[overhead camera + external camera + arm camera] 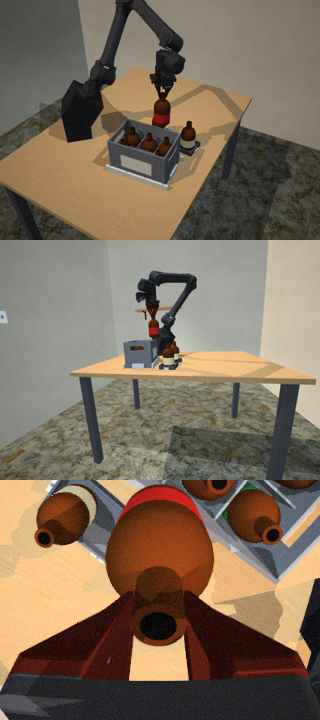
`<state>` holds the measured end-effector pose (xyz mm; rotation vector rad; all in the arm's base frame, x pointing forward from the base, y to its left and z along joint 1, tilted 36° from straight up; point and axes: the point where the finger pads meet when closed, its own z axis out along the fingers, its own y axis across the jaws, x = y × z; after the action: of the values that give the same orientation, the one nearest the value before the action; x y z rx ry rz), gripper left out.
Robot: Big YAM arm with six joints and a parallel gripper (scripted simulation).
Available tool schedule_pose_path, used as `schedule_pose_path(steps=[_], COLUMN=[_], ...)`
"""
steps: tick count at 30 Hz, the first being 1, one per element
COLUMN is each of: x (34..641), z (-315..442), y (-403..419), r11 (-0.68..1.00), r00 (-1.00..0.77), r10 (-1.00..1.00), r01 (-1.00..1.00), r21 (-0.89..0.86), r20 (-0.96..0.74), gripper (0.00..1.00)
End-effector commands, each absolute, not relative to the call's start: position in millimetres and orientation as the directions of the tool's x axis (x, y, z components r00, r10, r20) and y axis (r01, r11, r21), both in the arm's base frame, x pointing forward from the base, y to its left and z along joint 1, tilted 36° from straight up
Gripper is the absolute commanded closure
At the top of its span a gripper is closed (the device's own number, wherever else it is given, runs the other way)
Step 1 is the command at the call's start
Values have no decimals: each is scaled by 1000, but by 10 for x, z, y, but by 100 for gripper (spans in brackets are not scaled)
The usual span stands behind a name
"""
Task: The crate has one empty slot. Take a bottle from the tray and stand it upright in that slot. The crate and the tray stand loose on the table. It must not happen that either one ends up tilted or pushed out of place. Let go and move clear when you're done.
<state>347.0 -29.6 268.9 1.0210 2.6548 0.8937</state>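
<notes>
My gripper (162, 92) (152, 314) (158, 601) is shut on the neck of a brown bottle with a red label (161, 111) (154, 329) (160, 547). The bottle hangs upright in the air, just behind the far rim of the grey crate (116, 152) (139, 357) (280, 567), its bottom a little above rim height. The crate holds several brown bottles (149, 142); I cannot make out the empty slot. The dark tray (192, 152) (170, 367) (110, 514) stands right of the crate. A cream-labelled bottle (187, 135) (168, 357) (63, 516) stands on it, and another bottle (175, 351) behind that.
The arm's black base (80, 111) stands at the table's back left. White rails (136, 178) run along the crate's foot. A small wall shelf (168, 308) hangs behind the arm. The table edge lies close to the right of the tray.
</notes>
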Motion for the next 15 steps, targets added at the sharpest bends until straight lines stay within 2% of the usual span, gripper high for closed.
schedule_pose_path(steps=[1,15], x=[3502,3578], z=[2703,2755], y=[-459,-760], r11=[595,608], r00=[-756,-756], r10=[653,654], r01=[548,522], r21=[589,598], r20=[43,-5], gripper=[100,100])
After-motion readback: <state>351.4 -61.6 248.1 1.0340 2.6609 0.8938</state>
